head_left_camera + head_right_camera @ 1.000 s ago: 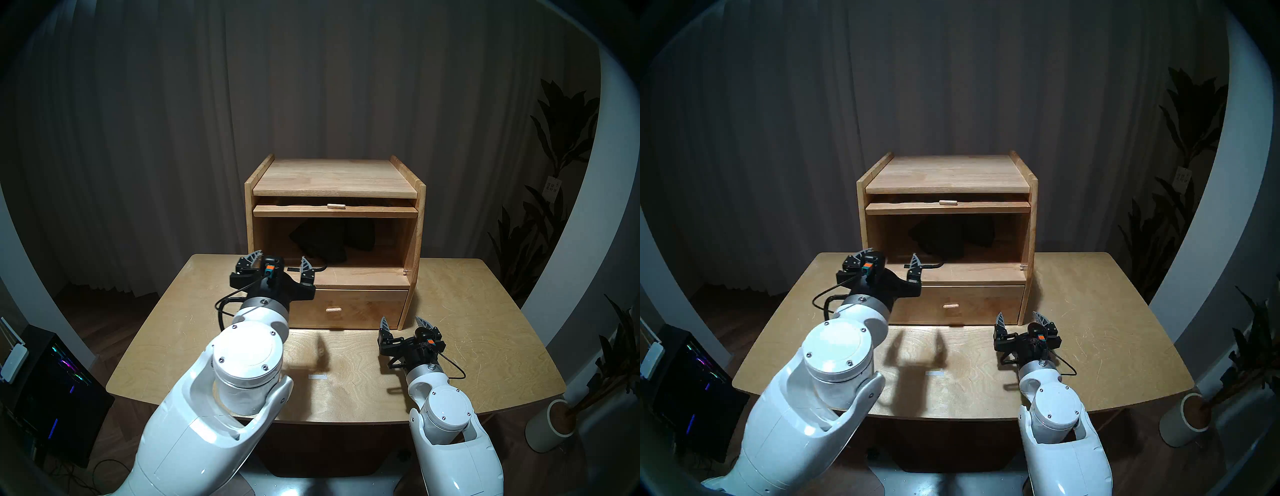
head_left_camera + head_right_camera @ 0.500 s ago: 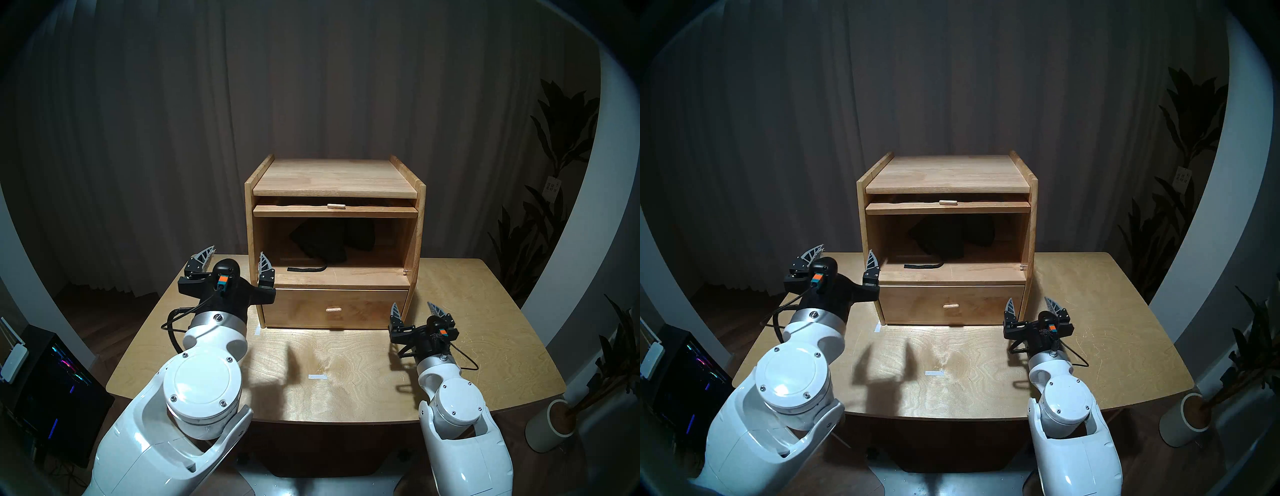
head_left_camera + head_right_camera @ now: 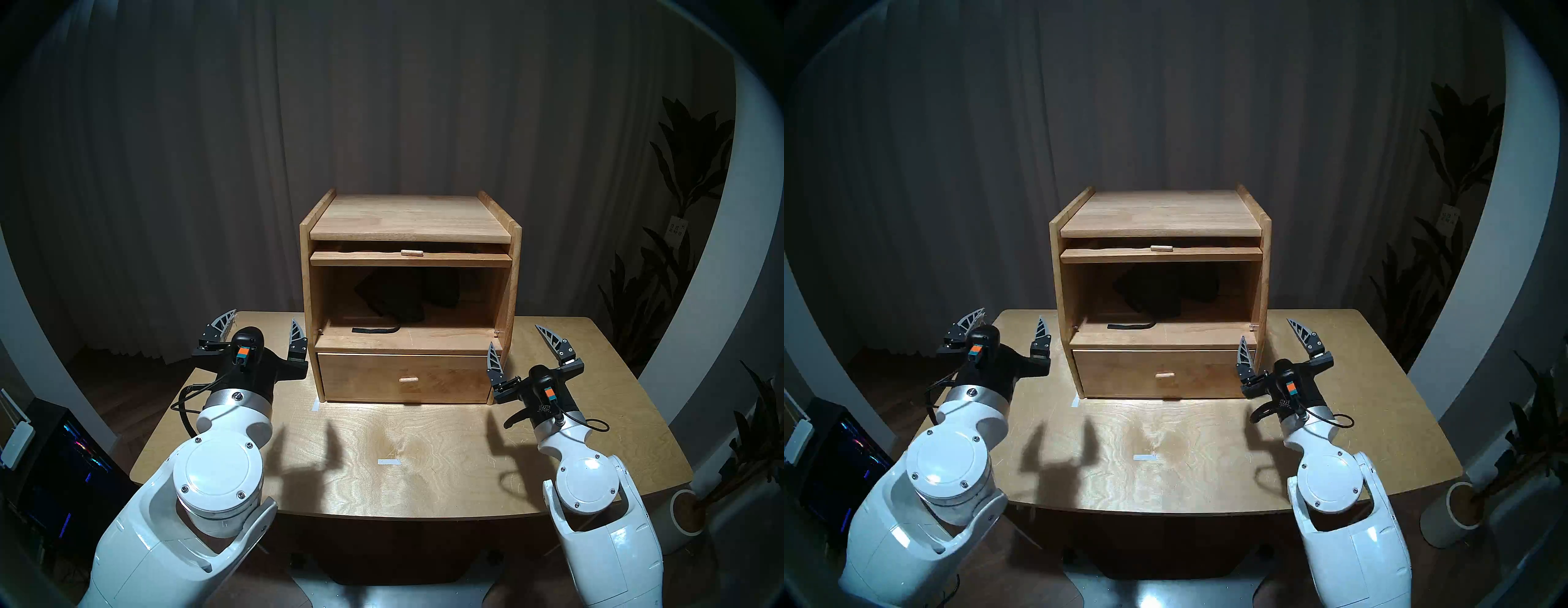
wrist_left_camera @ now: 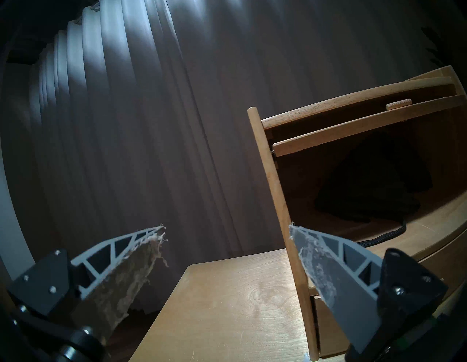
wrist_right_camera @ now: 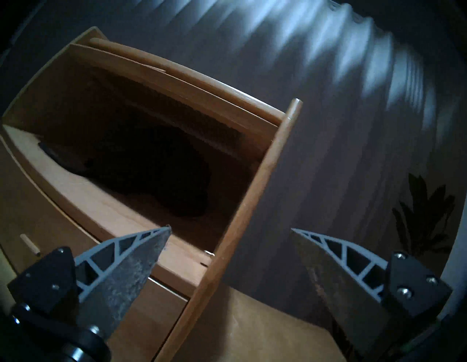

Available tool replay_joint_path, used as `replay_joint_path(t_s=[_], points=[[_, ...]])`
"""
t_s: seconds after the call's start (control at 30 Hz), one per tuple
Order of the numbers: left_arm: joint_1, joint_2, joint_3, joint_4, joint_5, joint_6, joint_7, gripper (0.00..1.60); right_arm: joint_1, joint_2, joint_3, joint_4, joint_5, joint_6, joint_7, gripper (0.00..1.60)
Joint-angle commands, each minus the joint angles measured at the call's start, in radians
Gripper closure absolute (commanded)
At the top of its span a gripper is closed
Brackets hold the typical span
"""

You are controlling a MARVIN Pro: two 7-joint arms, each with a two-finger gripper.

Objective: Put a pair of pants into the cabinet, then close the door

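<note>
The light-wood cabinet [image 3: 409, 214] stands at the table's back middle. Its door [image 3: 360, 259] is lifted flat under the top, peg knob [image 3: 410, 252] facing me, so the compartment is open. The dark pants [image 3: 403, 297] [image 3: 1157, 293] lie bunched deep inside, with a black drawstring [image 3: 375, 330] trailing on the compartment floor. My left gripper [image 3: 263, 318] [image 4: 226, 226] hovers open and empty just left of the cabinet's front left corner. By the front right corner my right gripper [image 3: 514, 336] [image 5: 230, 228] is open and empty, its fingers straddling the side panel's front edge.
The closed drawer [image 3: 407, 378] with its peg knob sits below the compartment. A white tape mark [image 3: 389, 462] lies on the wooden table [image 3: 594, 424]. A potted plant [image 3: 683, 518] stands on the floor to the right, a lit computer case [image 3: 63, 458] to the left. Curtains hang behind.
My left gripper has drawn back from the cabinet's opening and out to the left. My right gripper has risen by the cabinet's corner, tilting. The pants stayed put.
</note>
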State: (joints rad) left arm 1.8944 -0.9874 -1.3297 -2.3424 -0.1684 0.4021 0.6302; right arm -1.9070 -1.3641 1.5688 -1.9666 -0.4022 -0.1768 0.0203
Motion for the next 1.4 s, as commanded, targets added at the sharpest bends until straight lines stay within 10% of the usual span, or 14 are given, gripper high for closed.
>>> replay_joint_path(t_s=[0.0,0.57,1.37], points=[[-0.017,0.015,-0.044,0.012,-0.023,-0.033,-0.024,0.0,0.016,0.108,-0.002,-0.048,-0.137,-0.052,0.024,0.0],[-0.042,0.042,-0.155,0.105,-0.142,-0.118,-0.118,0.0,0.148,0.223,-0.061,-0.161,-0.483,-0.13,0.052,0.0],[-0.021,0.094,-0.299,0.22,-0.387,-0.393,-0.449,0.0,0.398,-0.009,-0.192,0.038,-0.587,0.093,-0.013,0.0]])
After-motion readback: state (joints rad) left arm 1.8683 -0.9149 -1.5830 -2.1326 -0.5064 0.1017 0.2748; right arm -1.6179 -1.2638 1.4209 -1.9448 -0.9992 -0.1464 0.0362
